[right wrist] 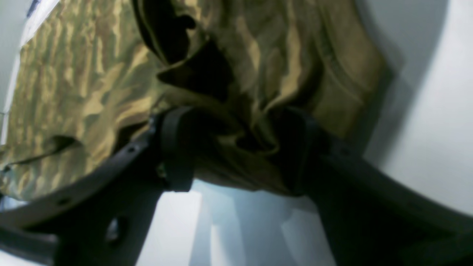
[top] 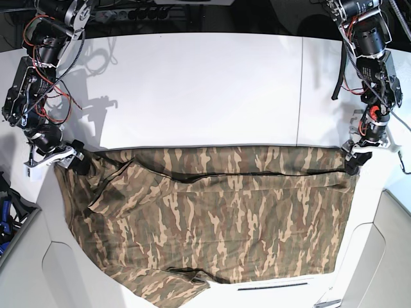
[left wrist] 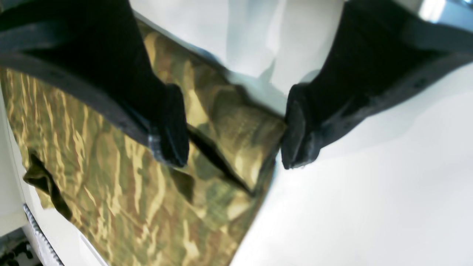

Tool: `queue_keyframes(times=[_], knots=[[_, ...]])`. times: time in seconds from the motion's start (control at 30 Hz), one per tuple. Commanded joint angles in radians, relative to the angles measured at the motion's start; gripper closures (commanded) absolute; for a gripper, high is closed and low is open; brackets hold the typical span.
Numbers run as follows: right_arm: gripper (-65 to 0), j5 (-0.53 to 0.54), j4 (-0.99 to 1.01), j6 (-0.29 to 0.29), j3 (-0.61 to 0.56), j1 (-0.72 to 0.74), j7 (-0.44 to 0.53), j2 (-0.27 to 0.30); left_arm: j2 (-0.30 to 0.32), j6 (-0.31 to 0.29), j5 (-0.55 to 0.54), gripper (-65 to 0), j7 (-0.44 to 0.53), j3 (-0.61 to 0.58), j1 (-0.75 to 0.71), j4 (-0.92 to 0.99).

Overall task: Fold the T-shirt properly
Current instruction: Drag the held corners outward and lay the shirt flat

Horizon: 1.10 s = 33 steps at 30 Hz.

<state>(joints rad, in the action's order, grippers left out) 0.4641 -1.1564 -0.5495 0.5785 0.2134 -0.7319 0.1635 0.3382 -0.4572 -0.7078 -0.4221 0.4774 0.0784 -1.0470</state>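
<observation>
The camouflage T-shirt (top: 212, 224) lies spread across the front half of the white table (top: 205, 90), with a long crease running near its far edge. My left gripper (top: 353, 165) is at the shirt's far right corner. In the left wrist view it (left wrist: 234, 144) is open, its fingers straddling the flat corner of the shirt (left wrist: 111, 192). My right gripper (top: 76, 162) is at the far left corner. In the right wrist view it (right wrist: 236, 151) is open around a bunched fold of the shirt (right wrist: 74, 81), a little above the table. The collar and label are hidden.
The far half of the table is bare white, with a seam (top: 300, 90) at the right. Red wires (top: 45, 96) run along the arm at the left. The shirt's near hem reaches the table's front edge (top: 270, 287).
</observation>
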Motion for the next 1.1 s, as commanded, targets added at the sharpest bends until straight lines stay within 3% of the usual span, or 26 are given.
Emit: queue_keyframes(times=[0.0, 0.07, 0.1, 0.23, 0.33, 0.53, 0.7, 0.8, 1.07], knots=[[-35.6, 0.013, -0.015, -0.004, 0.004, 0.022, 0.026, 0.01, 0.003, 0.011, 0.017, -42.9, -0.053, -0.011, 0.002, -0.001], [-35.5, 0.013, -0.015, -0.004, 0.004, 0.022, 0.026, 0.01, 0.002, 0.011, 0.017, -36.8, -0.053, -0.018, 0.002, -0.001], [-33.6, 0.013, -0.015, -0.004, 0.004, 0.022, 0.025, 0.01, 0.002, 0.011, 0.017, -30.5, -0.053, -0.019, 0.002, -0.001], [-12.4, -0.007, -0.015, -0.004, 0.004, 0.022, 0.026, 0.01, 0.003, -0.025, 0.025, -1.2, -0.053, -0.019, 0.002, -0.001], [0.0, -0.028, -0.015, -0.005, 0.004, 0.022, 0.026, 0.011, 0.003, -0.09, 0.035, 0.0, -0.053, -0.019, 0.002, -0.001], [0.0, -0.037, -0.015, -0.027, 0.004, 0.022, 0.025, 0.011, 0.005, -0.238, 0.034, 0.0, -0.058, -0.019, 0.002, -0.027], [0.0, -0.027, -0.016, -0.029, 0.004, 0.021, -0.032, 0.025, 0.012, -0.241, 0.013, 0.0, -0.116, -0.019, -0.008, -0.091], [0.0, 0.039, -0.018, -0.042, 0.004, 0.006, -0.084, 0.052, 0.014, -0.241, 0.012, 0.0, -0.125, -0.018, -0.048, -0.153], [0.0, 0.106, -0.106, -0.042, 0.005, -0.101, -0.112, 0.075, 0.014, -0.241, -0.027, 0.0, -0.126, 0.05, -0.169, -0.292]])
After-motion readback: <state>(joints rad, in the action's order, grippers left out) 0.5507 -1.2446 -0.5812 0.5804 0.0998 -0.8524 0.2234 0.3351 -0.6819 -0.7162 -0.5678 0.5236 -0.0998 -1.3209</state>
